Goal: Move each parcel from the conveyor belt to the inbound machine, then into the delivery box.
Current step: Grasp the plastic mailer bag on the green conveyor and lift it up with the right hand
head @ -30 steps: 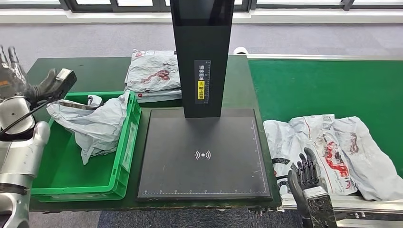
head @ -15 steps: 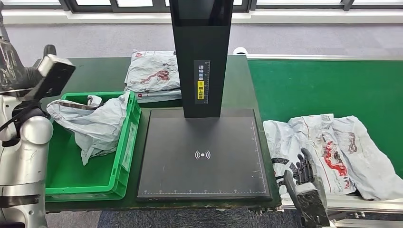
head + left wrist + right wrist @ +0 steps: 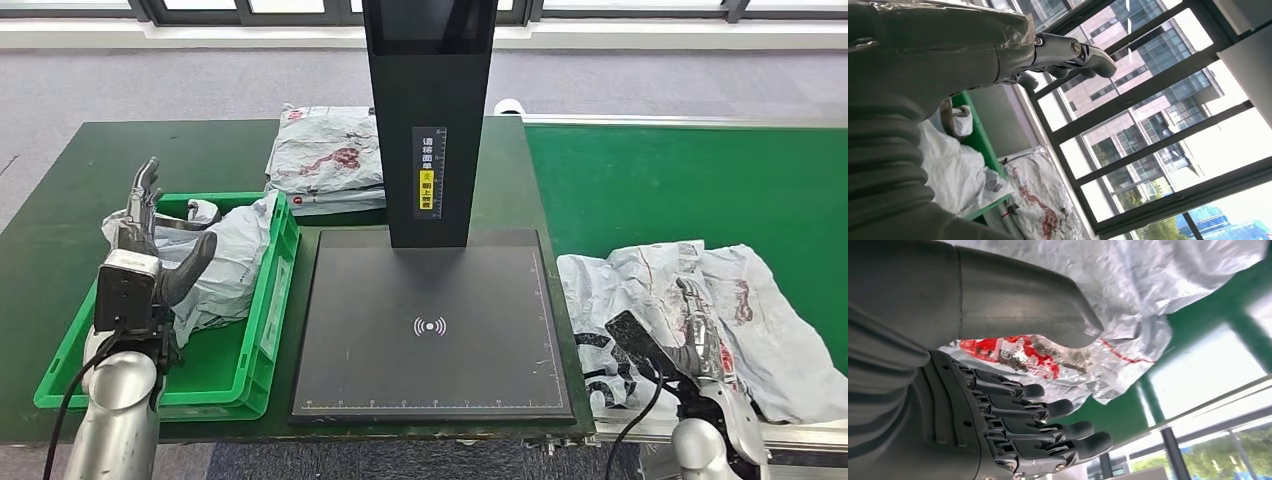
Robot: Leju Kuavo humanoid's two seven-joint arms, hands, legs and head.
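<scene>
Two crumpled grey parcels with red print (image 3: 640,285) (image 3: 775,330) lie side by side on the green conveyor belt (image 3: 680,180) at the right. My right hand (image 3: 700,335) hovers over their near edge, fingers straight and apart, holding nothing; the right wrist view shows the hand (image 3: 998,390) just above a parcel (image 3: 1128,300). Another grey parcel (image 3: 225,265) lies in the green delivery box (image 3: 275,290) at the left. My left hand (image 3: 150,245) stands over that box, fingers pointing up and spread, empty. The black inbound machine plate (image 3: 430,320) between them is bare.
The machine's black tower (image 3: 430,120) rises behind the plate. More grey parcels (image 3: 325,155) are stacked on the green table behind the box, also seen as parcels (image 3: 1038,200) in the left wrist view. Windows run along the far wall.
My left arm has swung from the far left to above the delivery box. My right hand has moved forward and right over the conveyor parcels.
</scene>
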